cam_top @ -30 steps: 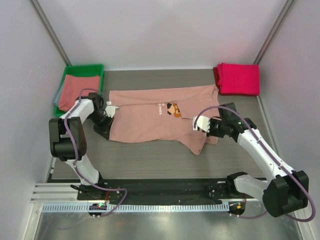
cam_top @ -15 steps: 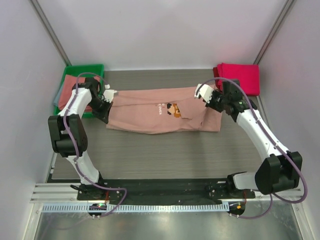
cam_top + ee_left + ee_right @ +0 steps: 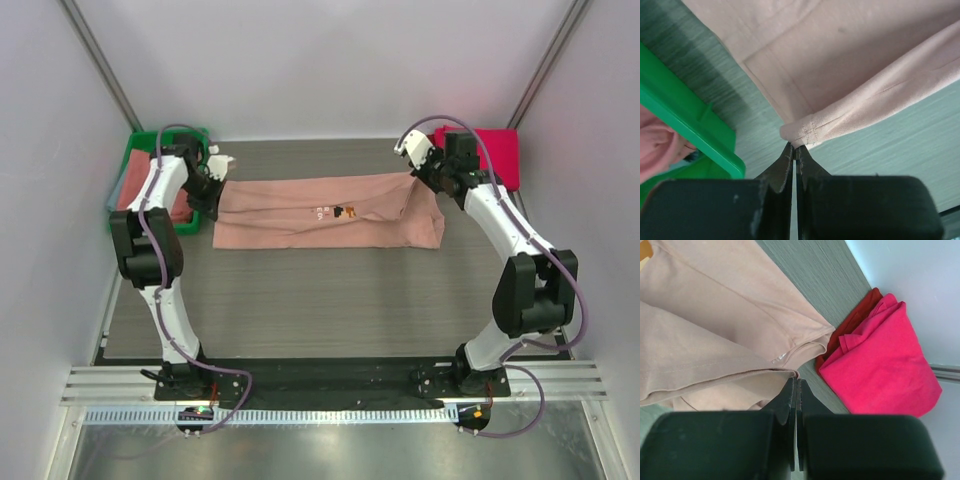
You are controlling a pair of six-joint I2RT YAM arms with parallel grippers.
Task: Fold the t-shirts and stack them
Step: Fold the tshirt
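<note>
Jaws pinch soft salmon tee [image 3: 300, 225], folded into long flat band.

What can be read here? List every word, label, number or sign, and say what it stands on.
Nothing can be quoted.
On the salmon-pink t-shirt, the white lettering beside the pixel-art print: too small to read.
On that shirt's edge, a small pale tag: blurred, unreadable.

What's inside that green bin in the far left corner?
Salmon-pink cloth, likely more t-shirts, lies in the green bin. The left arm covers part of it, and anything beneath the top layer is hidden.
</note>
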